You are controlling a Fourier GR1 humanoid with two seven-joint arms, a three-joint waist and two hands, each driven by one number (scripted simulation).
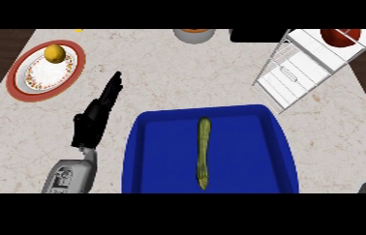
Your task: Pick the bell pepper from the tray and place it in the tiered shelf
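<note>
Counter [164,74] seen from above, with one hand, a tray and a wire shelf.

At the counter's far left corner lies a red-rimmed plate [18,86] bearing a yellow fruit [55,52] near its far rim. Beside it, over the bare left part of the counter, the left hand [97,115] is released: its fingers are straight, point toward the far edge and grasp nothing. The blue tray [136,152] sits at the middle of the near edge; the task's thing, here a long green vegetable [204,152], lies lengthwise along the tray's centre, apart from the hand. A round vessel [193,35] stands at the far edge, cut off by the view. The white tiered shelf [286,79] occupies the far right corner, with a red bowl [340,36] on its upper tier.
</note>
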